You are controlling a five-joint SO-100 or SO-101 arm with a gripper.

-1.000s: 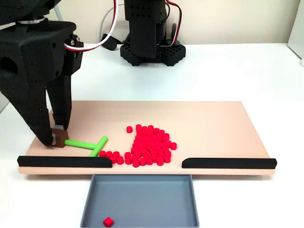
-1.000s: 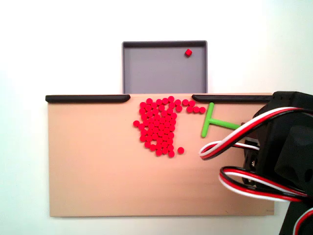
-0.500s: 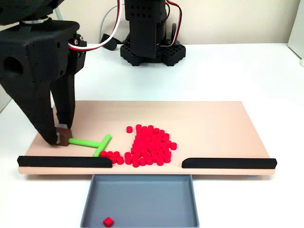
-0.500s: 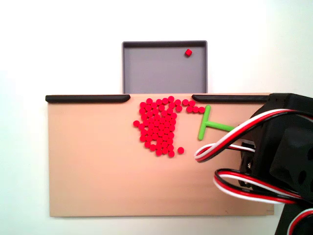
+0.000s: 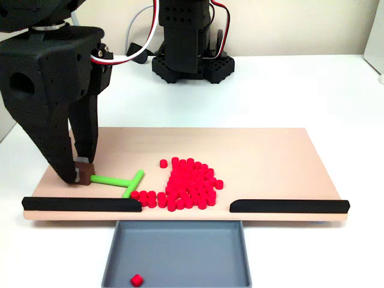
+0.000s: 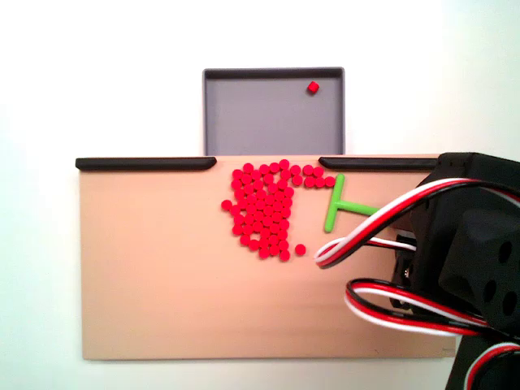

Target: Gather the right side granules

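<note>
The gripper (image 5: 81,174) is closed on the brown end block of the green T-shaped stick (image 5: 120,182), at nine o'clock on the wooden board (image 5: 270,156). The stick's crossbar touches the red granules (image 5: 189,183), which lie heaped at the board's six o'clock edge, between the two black rails. The grey tray (image 5: 180,252) below holds one red granule (image 5: 137,279).

Low fixed view: sits close at the tray (image 5: 177,252) end, facing across the board (image 5: 264,156) toward the arm's base (image 5: 191,66).
High fixed view: looks straight down, tray (image 6: 260,114) uppermost.
Shared: board (image 6: 162,276), tray, rails.
</note>
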